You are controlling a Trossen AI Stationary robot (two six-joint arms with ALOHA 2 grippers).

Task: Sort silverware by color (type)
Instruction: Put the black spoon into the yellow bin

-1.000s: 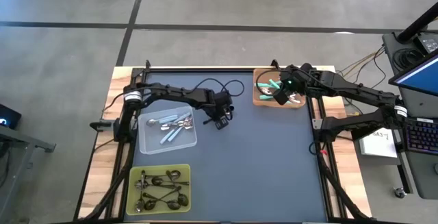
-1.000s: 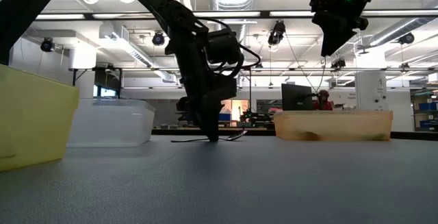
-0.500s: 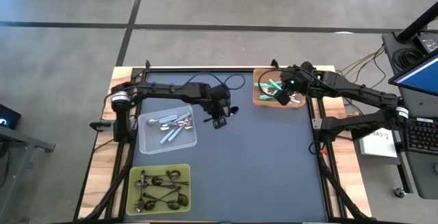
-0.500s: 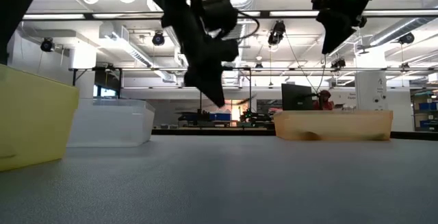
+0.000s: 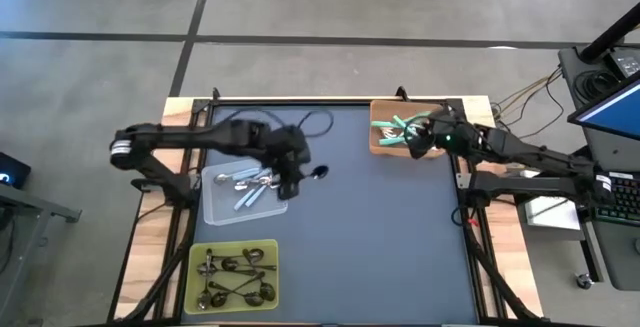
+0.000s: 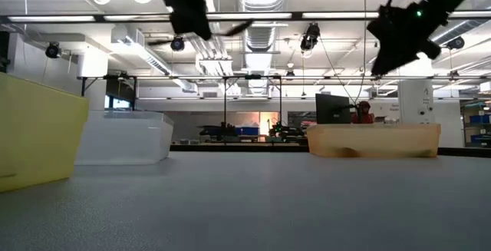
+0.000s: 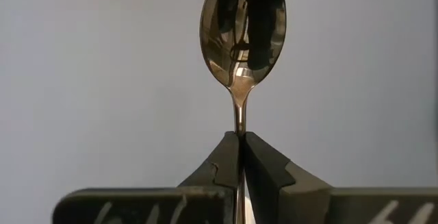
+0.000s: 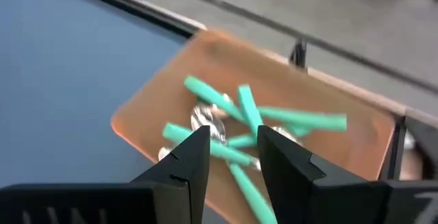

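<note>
up close from the left wrist, spoon (image 7: 242, 35) between pinched fingers (image 7: 217, 172)

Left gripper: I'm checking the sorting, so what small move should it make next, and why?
Probably carry on towards the yellow tray: the left gripper is shut on a dark spoon, and that tray holds the dark spoons.

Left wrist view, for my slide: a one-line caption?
Left end effector shut on a metal spoon, bowl pointing away from the camera.

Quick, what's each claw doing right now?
Left gripper: shut on a dark plain-metal spoon.
Right gripper: open, empty, above the teal-handled spoons.
</note>
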